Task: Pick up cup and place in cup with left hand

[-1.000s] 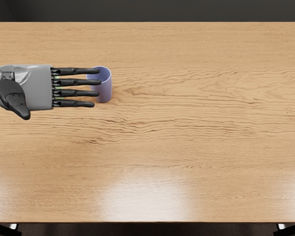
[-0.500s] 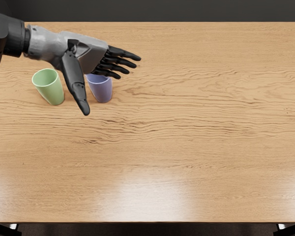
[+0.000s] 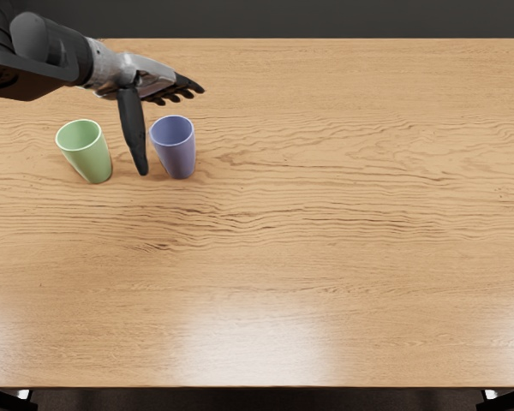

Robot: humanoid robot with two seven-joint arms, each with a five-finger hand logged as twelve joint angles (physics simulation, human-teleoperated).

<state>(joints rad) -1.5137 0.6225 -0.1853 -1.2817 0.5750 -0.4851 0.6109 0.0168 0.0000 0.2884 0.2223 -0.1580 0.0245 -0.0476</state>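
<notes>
Fingers and thumb parted around nothing, the left hand hangs over the worktop's far left part. Green cup and purple cup stand upright on it, apart, the purple one farther right.

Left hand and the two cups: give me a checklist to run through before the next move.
1. Left hand empty, fingers extended: ok.
2. Green cup upright, nothing visible inside: ok.
3. Purple cup upright, nothing visible inside: ok.
4. Thumb clear of both cups: ok, wood shows on either side.
5. Hand placed around a cup: not ok, it grasps neither.
6. Which cup goes into which: cannot tell, the task says only "cup".
</notes>
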